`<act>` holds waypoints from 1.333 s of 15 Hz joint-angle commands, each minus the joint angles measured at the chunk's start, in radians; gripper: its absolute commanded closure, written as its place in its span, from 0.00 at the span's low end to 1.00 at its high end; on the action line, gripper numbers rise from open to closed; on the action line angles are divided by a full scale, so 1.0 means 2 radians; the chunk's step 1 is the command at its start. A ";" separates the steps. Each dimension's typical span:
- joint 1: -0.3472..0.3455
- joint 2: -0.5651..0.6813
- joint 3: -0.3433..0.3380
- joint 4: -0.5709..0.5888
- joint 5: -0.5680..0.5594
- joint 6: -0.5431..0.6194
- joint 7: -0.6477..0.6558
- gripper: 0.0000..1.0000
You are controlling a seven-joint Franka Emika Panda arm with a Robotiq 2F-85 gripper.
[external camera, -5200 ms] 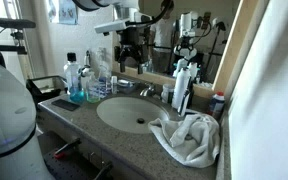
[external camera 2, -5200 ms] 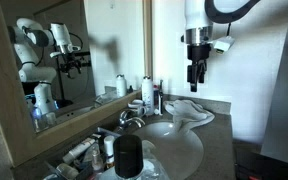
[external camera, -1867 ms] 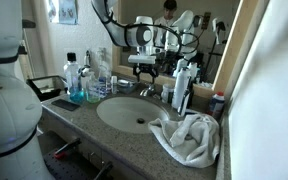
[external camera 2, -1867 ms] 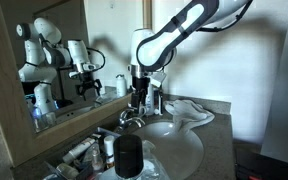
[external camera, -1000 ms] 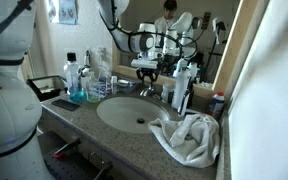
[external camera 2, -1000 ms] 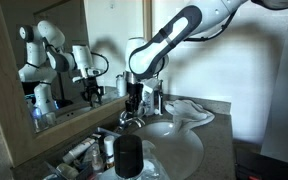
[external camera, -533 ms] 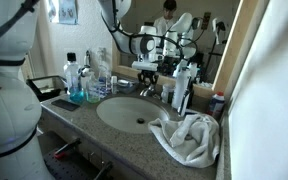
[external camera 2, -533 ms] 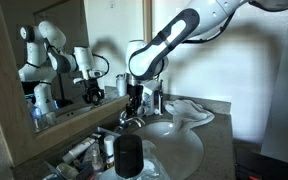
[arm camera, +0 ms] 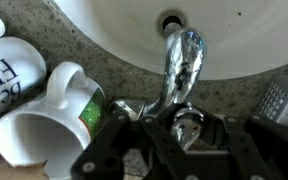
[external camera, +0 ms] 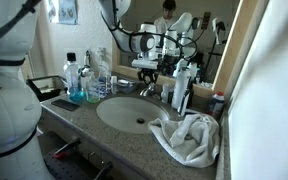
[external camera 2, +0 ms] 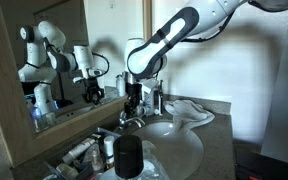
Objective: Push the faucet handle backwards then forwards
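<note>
Behind the basin [external camera: 109, 120], the faucet handle [arm camera: 189, 124] sits at the root of the spout [arm camera: 182, 55], directly beneath the gripper [external camera 2: 134, 102], so a backward push would probably run away from the basin. The wrist view shows the jaws nearly closed, on the faucet handle.

Shows gripper [external camera: 147, 76] low over faucet [external camera: 147, 91] behind oval white basin [external camera: 134, 113]; jaws nearly closed on faucet handle. Crumpled white towel [external camera: 189, 138] on speckled counter [external camera: 84, 125] at basin edge. Tall white bottles [external camera: 181, 85] just beside faucet; blue-liquid bottle [external camera: 75, 88] across basin.
</note>
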 commanded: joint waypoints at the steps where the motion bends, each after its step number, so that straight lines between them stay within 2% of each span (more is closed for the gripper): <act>1: 0.004 -0.044 0.010 0.005 0.001 -0.034 -0.008 0.92; 20: 0.006 -0.054 0.014 0.000 0.000 -0.037 -0.008 0.91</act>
